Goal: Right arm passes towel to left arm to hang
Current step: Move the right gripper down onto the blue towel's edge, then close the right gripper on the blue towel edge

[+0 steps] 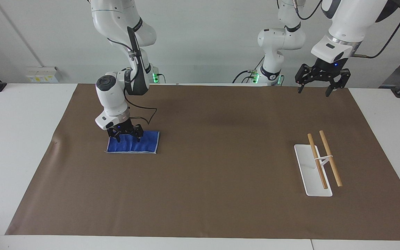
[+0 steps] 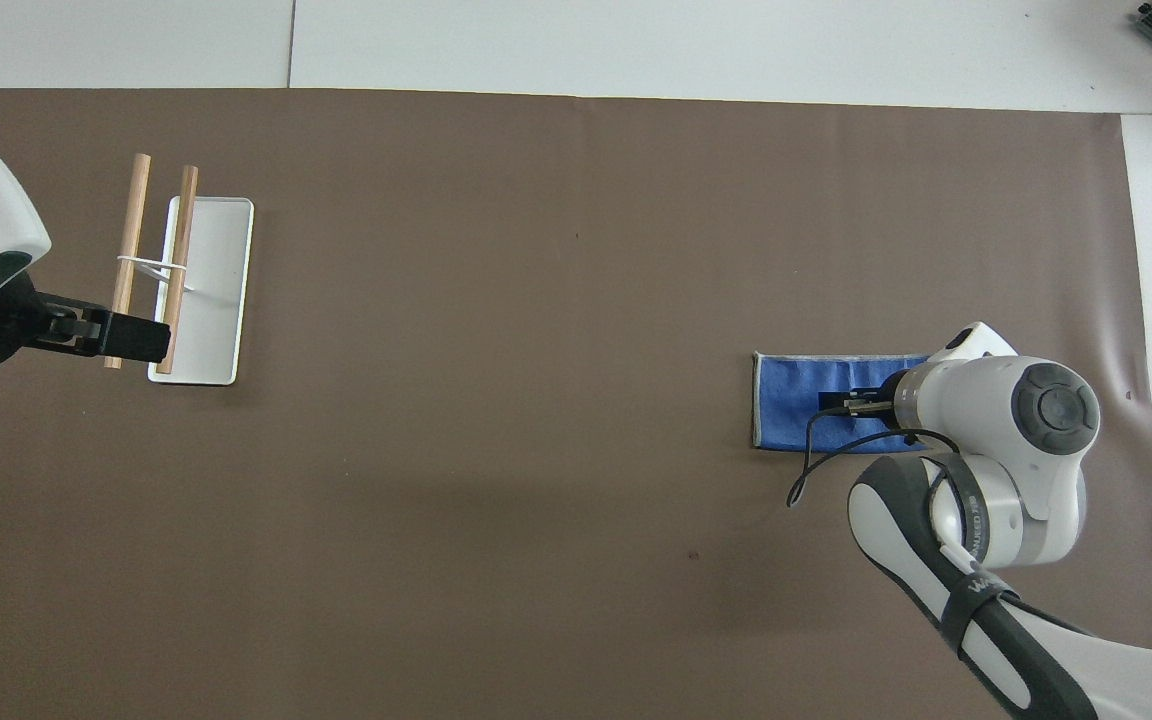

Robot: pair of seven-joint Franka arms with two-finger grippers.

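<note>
I can read almost nothing from here. The only lettering I see is white print on the dark band of the right arm (image 2: 976,590) in the overhead view, and it is too small for me to make out. The towel (image 1: 133,142), the brown mat (image 1: 214,166) and the white rack (image 1: 313,170) carry no writing I can see.

Under the right pincer (image 1: 128,135) lies the towel (image 1: 141,146), soft puckered cloth, on matt brown paper (image 1: 207,166); the rack (image 1: 319,163) has smooth wooden rods, glossy white base.
</note>
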